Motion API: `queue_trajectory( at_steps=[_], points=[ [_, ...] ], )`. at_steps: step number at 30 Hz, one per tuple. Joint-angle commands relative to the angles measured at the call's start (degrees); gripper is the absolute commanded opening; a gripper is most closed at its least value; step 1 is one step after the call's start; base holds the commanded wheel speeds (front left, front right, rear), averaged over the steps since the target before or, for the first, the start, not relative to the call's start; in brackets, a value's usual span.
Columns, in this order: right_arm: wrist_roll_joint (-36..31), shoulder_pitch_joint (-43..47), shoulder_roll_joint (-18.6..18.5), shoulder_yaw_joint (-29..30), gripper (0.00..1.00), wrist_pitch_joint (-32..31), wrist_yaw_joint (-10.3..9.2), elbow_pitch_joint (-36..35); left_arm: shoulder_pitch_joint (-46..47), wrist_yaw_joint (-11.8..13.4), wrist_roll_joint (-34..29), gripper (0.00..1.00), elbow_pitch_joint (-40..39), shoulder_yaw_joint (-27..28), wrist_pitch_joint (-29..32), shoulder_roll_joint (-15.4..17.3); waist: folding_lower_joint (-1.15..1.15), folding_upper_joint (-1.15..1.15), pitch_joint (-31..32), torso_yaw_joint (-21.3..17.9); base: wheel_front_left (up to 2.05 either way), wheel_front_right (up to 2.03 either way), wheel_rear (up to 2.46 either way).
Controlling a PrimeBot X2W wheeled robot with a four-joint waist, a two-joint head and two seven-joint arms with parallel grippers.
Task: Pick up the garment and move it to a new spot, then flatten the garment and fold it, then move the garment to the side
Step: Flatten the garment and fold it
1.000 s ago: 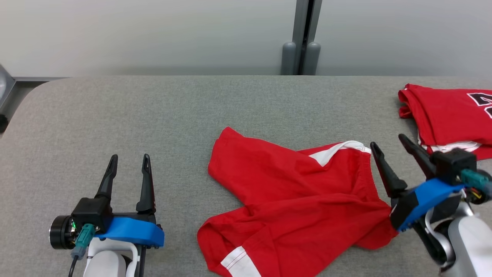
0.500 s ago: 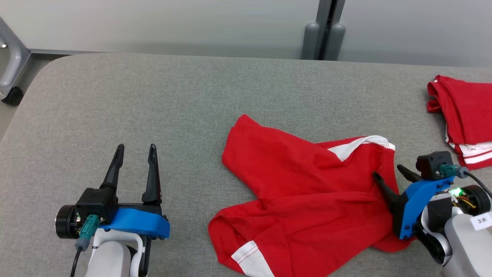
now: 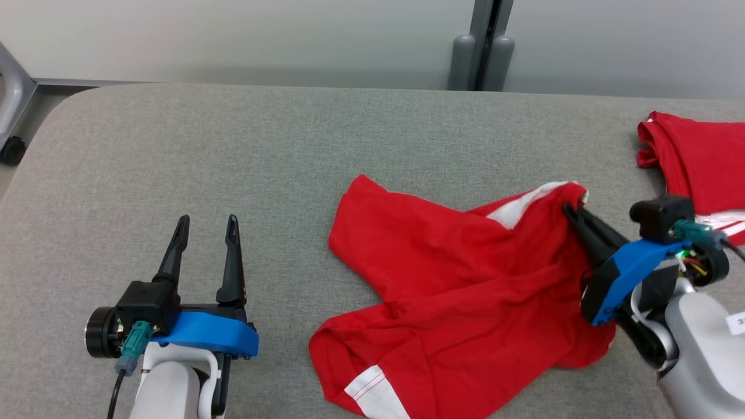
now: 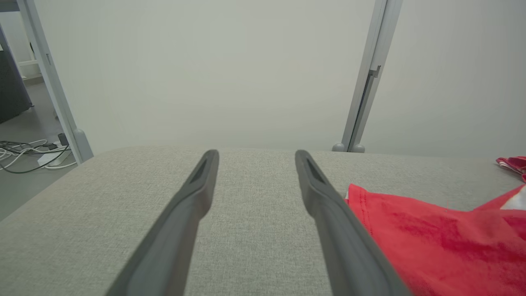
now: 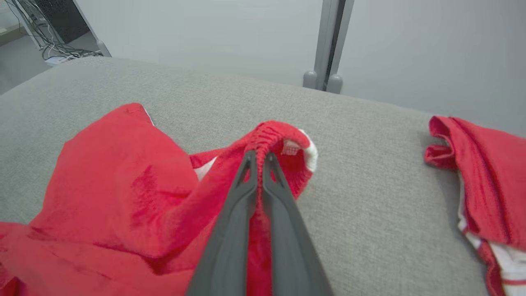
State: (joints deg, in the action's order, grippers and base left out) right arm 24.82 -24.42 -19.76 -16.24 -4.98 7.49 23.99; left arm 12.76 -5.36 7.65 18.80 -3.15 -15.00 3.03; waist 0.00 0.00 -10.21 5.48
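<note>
The right gripper has its two dark fingers pressed together along almost their whole length. Between them they pinch a fold of the waistband of the red garment. The elastic edge makes a small arch over the fingertips. A white patch of the inner side shows just to the right of the tips in the right wrist view. At this place the cloth is raised from the grey table and slopes down from the clenched jaws to the rest of the garment. That part lies crumpled on the table, to the left of these jaws and nearer to the robot. One leg reaches away to the left, and the other ends close to the robot with a white stripe at its hem.

The left gripper has its jaws wide apart, the fingers almost parallel and pointing away from the robot. Between them is bare table surface, and the fingers hold no cloth. The fingers do not touch the table. The nearest edge of the garment is to the right of these jaws, near but apart from them, with a strip of table between.

To the right of the closed jaws, and a little beyond them, lies a pile of folded red clothes. It is apart from the gripped garment.
</note>
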Motion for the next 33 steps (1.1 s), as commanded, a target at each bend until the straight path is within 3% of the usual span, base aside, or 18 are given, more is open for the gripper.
queue_trajectory(
  at_steps=[1,8,14,21,29,31,32,33],
  points=[
    [0.7,-1.0,-0.3,0.1,0.0,0.6,0.01,-0.9,0.1,0.1,0.0,1.0,0.0,0.0,-0.2,-0.1,0.0,0.0,0.0,-0.1,0.0,0.0,0.0],
    [0.8,-3.1,0.2,1.7,0.0,1.8,0.01,-6.3,1.2,-0.1,0.1,1.0,-0.3,-0.5,-0.2,-0.1,0.0,0.0,-1.1,0.2,0.0,0.0,0.0],
    [0.3,-6.4,2.1,3.6,0.0,2.3,0.01,-4.6,2.1,-0.2,0.3,1.0,-0.2,-0.8,-0.2,-0.1,0.0,0.0,-2.5,1.3,0.0,0.0,0.0],
    [-0.8,-14.1,3.8,4.7,0.0,3.8,0.01,3.7,3.6,0.2,1.5,1.0,0.1,-2.4,-0.2,-0.2,0.0,0.0,-4.4,3.1,0.0,0.0,0.0],
    [-2.8,-23.4,6.5,4.5,0.0,7.9,0.01,19.2,4.8,0.9,2.8,1.0,0.4,-4.3,-0.2,-0.2,0.0,0.0,-5.8,5.0,0.0,0.0,0.0],
    [-3.4,-25.0,7.1,3.3,0.4,8.6,0.01,25.2,4.8,1.2,3.0,1.0,0.4,-4.7,-0.2,-0.2,0.0,0.0,-5.8,5.2,0.0,0.0,0.0],
    [-3.4,-25.2,7.4,2.8,0.91,9.3,0.01,26.6,4.7,1.3,3.1,1.0,0.5,-4.8,-0.2,-0.2,0.0,0.0,-5.7,5.2,0.0,0.0,0.0],
    [-3.2,-25.3,7.7,2.3,1.0,10.1,0.01,27.8,4.5,1.3,3.1,1.0,0.5,-4.8,-0.2,-0.2,0.0,0.0,-5.5,5.1,0.0,0.0,0.0]
  ],
)
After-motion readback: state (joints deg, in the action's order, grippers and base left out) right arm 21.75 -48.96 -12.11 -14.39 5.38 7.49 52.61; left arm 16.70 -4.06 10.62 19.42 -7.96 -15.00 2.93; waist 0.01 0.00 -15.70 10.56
